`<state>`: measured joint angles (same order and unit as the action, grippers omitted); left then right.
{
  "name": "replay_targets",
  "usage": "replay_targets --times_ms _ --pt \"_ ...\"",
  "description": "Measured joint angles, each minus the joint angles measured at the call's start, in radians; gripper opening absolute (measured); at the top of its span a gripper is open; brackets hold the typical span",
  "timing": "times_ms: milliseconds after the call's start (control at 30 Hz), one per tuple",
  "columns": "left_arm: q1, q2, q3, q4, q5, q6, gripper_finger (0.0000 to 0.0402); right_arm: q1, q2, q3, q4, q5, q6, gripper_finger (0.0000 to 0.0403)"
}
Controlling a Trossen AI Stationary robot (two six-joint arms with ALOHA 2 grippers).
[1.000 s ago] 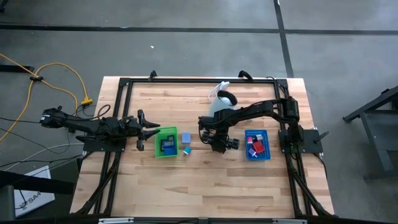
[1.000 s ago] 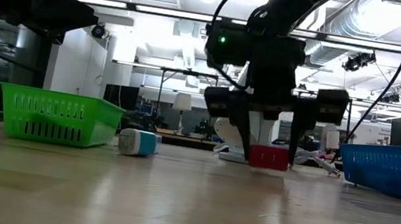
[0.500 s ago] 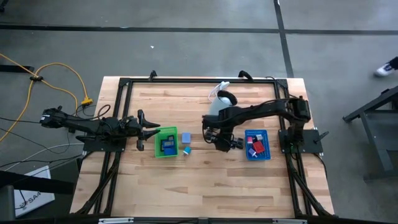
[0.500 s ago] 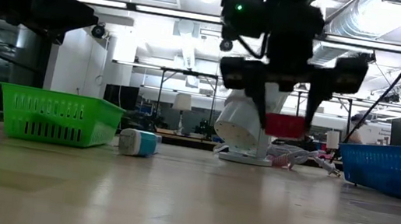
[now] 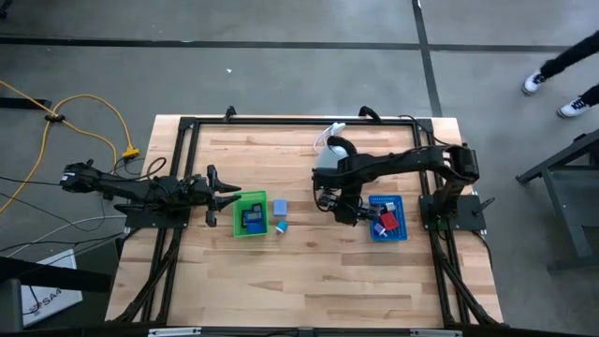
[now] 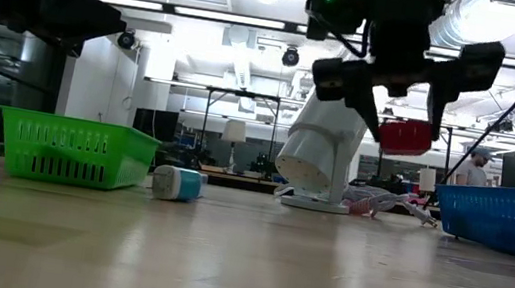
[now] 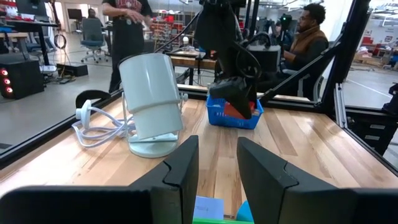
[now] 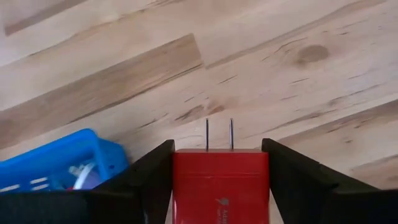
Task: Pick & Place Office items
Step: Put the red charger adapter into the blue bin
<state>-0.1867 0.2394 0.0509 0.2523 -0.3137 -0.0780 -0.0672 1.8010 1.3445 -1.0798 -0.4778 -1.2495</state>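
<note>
My right gripper [image 5: 354, 213] hangs above the table's middle, just left of the blue tray [image 5: 386, 217], and is shut on a red block with two metal prongs [image 8: 221, 180]. The low view shows the red block [image 6: 405, 138] high over the wood. The blue tray holds several small red, white and blue pieces. The green tray [image 5: 249, 215] holds a blue piece. A pale blue block [image 5: 279, 207] and a small teal piece [image 5: 281, 226] lie on the table to its right. My left gripper [image 5: 223, 190] waits level at the table's left, open by a narrow gap and holding nothing. My right gripper pinches the red block by its two opposite side faces [image 8: 176, 186] between the two fingers. The fingers slant down from above. The prongs [image 8: 219, 134] stick out ahead, past the fingertips. The block is lifted clear of the table.
A pale cylindrical appliance [image 5: 329, 154] with a white cord stands tilted on its base at the table's far middle, close behind my right arm. A black frame runs round the table's edges. People move about in the room beyond the table.
My right gripper has risen from the table with the red block, lifting it clear of the wood, and has gone toward the table's right edge and the blue tray, tipping a little on the way.
</note>
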Motion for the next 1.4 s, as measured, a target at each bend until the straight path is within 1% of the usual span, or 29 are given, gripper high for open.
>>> replay_targets --times_ms 200,267,367,533,733,967,1167,1400 --pt "0.0 0.0 0.0 0.003 0.0 0.0 0.0103 -0.019 -0.03 -0.012 -0.032 -0.019 -0.003 0.022" --pt "0.0 0.0 0.0 0.003 0.0 0.0 0.0103 -0.028 -0.049 -0.037 -0.03 -0.031 -0.01 0.0222" --pt "0.0 0.0 0.0 0.004 0.0 0.0 0.0103 -0.045 -0.086 -0.095 -0.002 -0.048 -0.011 0.0223" --pt "0.0 0.0 0.0 0.008 0.0 0.0 0.0103 -0.072 -0.2 -0.214 0.048 -0.08 -0.008 0.0223" --pt "0.0 0.0 0.0 0.016 0.0 0.0 0.0103 -0.086 -0.343 -0.361 0.113 -0.075 0.051 0.0224" --pt "0.0 0.0 0.0 0.018 0.0 0.0 0.0103 -0.085 -0.459 -0.491 0.15 -0.069 0.093 0.0224" --pt "0.0 0.0 0.0 0.018 0.0 0.0 0.0103 -0.086 -0.521 -0.553 0.178 -0.055 0.129 0.0224" --pt "0.0 0.0 0.0 0.018 0.0 0.0 0.0103 -0.086 -0.529 -0.576 0.172 -0.035 0.168 0.0224"
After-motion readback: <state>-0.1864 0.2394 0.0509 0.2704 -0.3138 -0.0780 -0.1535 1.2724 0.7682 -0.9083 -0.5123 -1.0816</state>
